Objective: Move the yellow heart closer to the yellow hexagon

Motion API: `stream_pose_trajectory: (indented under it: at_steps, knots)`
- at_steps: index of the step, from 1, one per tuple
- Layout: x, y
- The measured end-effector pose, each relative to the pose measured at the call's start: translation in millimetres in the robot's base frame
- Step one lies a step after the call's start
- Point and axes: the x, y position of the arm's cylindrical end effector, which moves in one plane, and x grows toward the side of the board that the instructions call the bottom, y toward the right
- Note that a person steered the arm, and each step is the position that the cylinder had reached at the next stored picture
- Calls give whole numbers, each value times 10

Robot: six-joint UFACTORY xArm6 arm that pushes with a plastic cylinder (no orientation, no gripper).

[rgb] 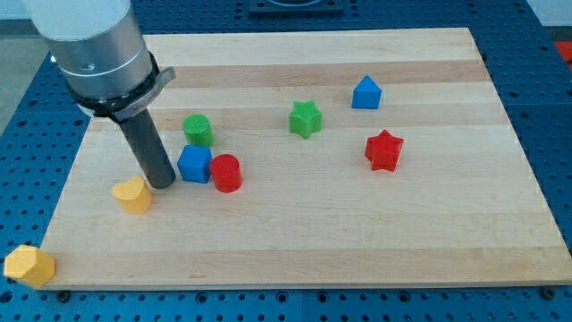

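Note:
The yellow heart (pixel 132 194) lies on the wooden board near the view's left edge. The yellow hexagon (pixel 29 265) sits on the board's edge at the view's bottom left corner. My tip (pixel 163 183) rests on the board just right of and slightly above the yellow heart, close to it, and just left of the blue cube (pixel 194 164). Whether the tip touches the heart cannot be told.
A red cylinder (pixel 226 173) stands right of the blue cube and a green cylinder (pixel 198 130) above it. A green star (pixel 306 118), a blue house-shaped block (pixel 365 93) and a red star (pixel 384 150) lie toward the view's right. The board (pixel 357 241) ends near the hexagon.

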Motion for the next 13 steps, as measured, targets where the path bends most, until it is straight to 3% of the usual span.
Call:
stream_pose_trajectory:
  at_steps: [9, 13]
  knots:
    - [561, -471]
    - [596, -748]
